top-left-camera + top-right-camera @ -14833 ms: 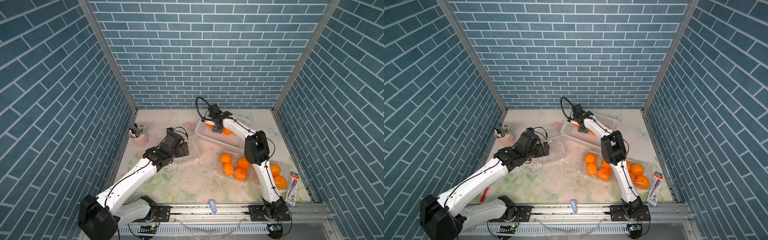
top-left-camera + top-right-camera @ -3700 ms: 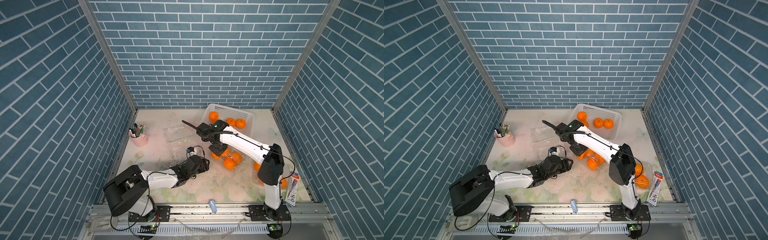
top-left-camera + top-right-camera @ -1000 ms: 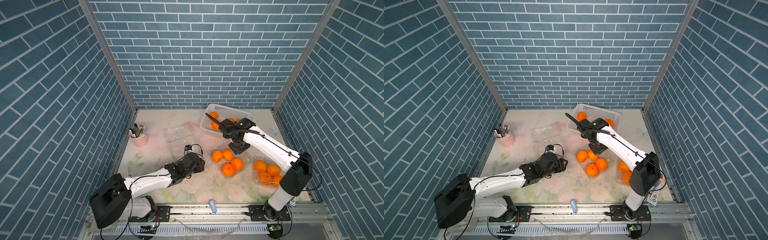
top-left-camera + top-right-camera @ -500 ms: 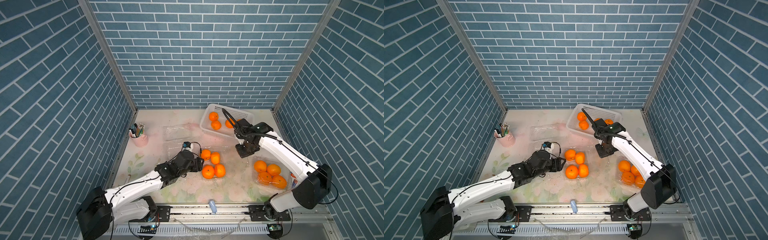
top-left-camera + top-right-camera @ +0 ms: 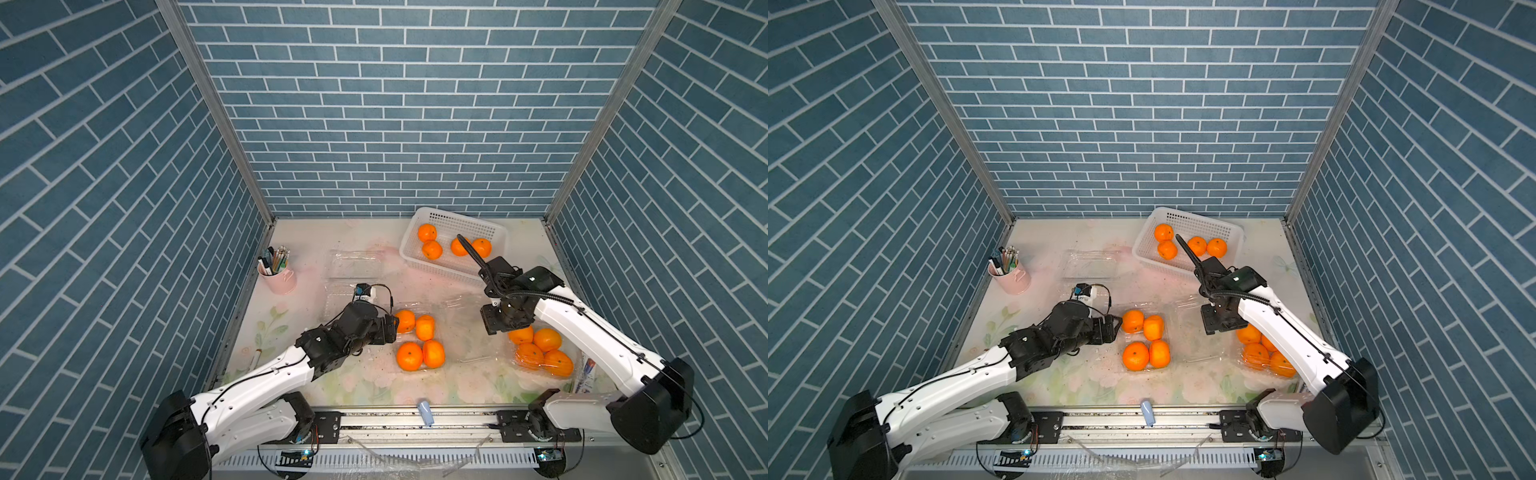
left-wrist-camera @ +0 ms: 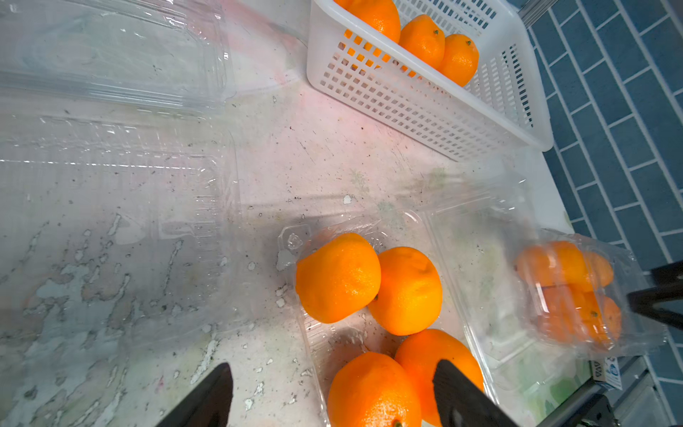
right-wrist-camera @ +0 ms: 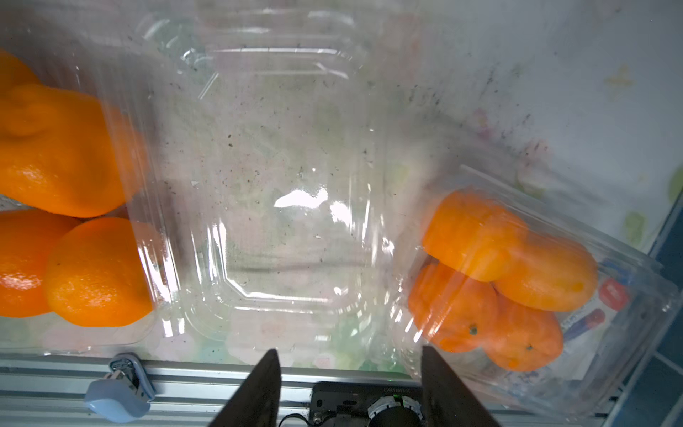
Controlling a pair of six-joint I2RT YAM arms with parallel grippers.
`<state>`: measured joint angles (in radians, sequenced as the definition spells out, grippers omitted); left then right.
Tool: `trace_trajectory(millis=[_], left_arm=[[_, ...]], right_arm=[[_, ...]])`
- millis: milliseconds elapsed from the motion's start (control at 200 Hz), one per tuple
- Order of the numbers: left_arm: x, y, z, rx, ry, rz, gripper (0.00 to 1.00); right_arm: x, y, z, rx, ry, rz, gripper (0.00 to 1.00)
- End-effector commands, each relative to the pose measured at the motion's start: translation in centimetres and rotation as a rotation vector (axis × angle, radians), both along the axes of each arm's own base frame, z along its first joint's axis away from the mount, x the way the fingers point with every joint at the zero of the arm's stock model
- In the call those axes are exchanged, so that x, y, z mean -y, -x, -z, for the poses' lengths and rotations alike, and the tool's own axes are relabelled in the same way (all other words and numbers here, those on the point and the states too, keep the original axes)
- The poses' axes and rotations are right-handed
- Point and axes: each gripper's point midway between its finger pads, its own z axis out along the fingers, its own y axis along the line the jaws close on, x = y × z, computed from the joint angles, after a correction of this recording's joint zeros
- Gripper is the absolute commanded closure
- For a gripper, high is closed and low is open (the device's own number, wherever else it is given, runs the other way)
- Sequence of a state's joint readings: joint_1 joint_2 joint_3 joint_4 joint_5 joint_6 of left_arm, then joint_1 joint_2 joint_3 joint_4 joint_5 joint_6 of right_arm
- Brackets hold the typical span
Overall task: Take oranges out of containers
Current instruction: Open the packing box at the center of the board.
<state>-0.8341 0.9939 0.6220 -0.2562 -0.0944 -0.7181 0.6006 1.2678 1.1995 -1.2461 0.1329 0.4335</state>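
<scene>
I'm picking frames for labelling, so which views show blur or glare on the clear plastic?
Right wrist view: the closed container and its packed oranges are smeared by motion blur, and white glare sits on the open lid. Left wrist view: the near oranges are sharp, the closed container hazy. Both top views: sharp, evenly lit.

light falls evenly from above in both top views, bright and soft, leaving only faint shadows on the table [image 5: 365,386]. the wide lens splays the brick walls [image 5: 395,124] outward. in my left wrist view the oranges [image 6: 338,277] are crisp, while the closed box [image 6: 576,292] to the side is smeared. in my right wrist view white glare sits on the open lid [image 7: 295,199], the fruit looks soft and streaked, and my fingers [image 7: 258,392] are dark silhouettes.
</scene>
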Motion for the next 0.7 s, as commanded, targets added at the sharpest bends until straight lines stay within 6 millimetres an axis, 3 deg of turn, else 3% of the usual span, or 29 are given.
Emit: trace_trajectory(millis=[0, 70, 100, 265, 420, 695], left_arm=[[-1.3, 0.0, 0.2, 0.009, -0.066, -0.011, 0.10], [-1.6, 0.0, -0.1, 0.015, -0.079, -0.013, 0.09], [-1.8, 0.0, -0.1, 0.018, -0.085, -0.015, 0.08], [-3.1, 0.3, -0.9, 0.043, -0.119, -0.031, 0.03], [-4.7, 1.0, -1.5, 0.069, -0.148, -0.041, 0.01], [-7.1, 2.2, -2.3, 0.092, -0.187, -0.058, 0.01]], right_arm=[[1.7, 0.1, -3.1, 0.085, 0.011, 0.118, 0.34], [1.1, -0.1, -4.2, 0.108, -0.039, 0.135, 0.31], [0.7, -0.2, -4.5, 0.115, -0.064, 0.143, 0.22], [-3.2, -1.0, -4.9, 0.149, -0.232, 0.155, 0.22], [-8.4, -1.5, -3.5, 0.152, -0.337, 0.161, 0.24], [-14.0, -2.3, -0.1, 0.173, -0.312, 0.216, 0.25]])
